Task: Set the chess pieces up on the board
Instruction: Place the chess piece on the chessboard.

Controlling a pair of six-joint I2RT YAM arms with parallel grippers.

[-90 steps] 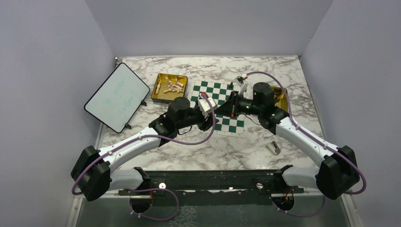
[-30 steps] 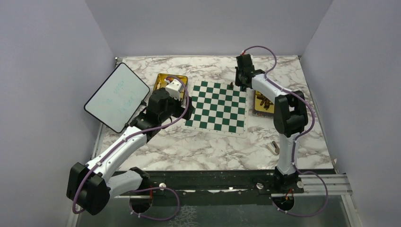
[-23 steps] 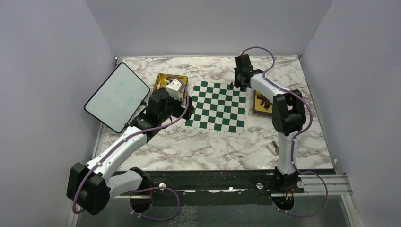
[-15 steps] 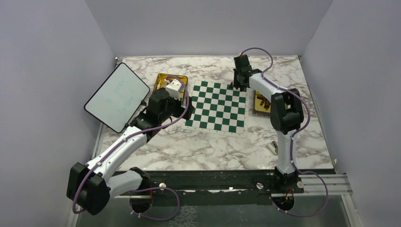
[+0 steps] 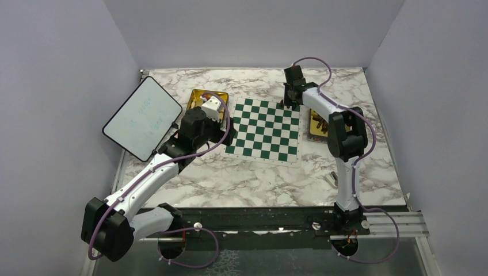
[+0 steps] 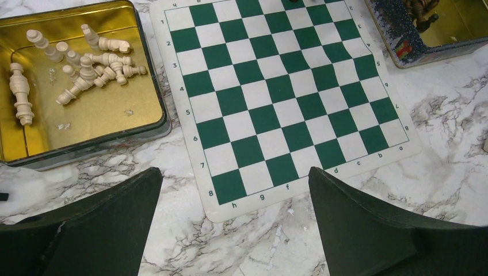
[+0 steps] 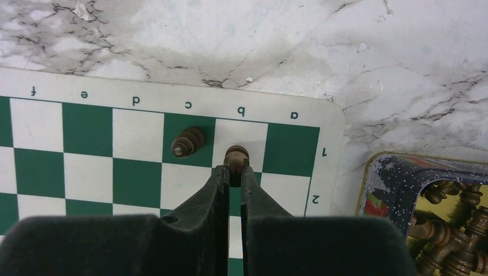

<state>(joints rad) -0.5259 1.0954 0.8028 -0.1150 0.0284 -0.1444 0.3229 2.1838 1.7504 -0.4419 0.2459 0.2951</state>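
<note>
A dark piece (image 7: 236,154) is clamped in the right end effector (image 7: 231,171) and held over the white b1 square at the far corner of the board (image 7: 86,149). Whether its base is touching the mat cannot be told from above. A second dark piece (image 7: 187,142) is stood on c1 just beside it. The placing step is in hand: next, the piece must be settled upright and released cleanly. The left end effector (image 6: 233,172) is held wide apart, empty, above the board's left edge, and the cream pieces (image 6: 86,63) are heaped in the gold tray (image 6: 109,118).
</note>
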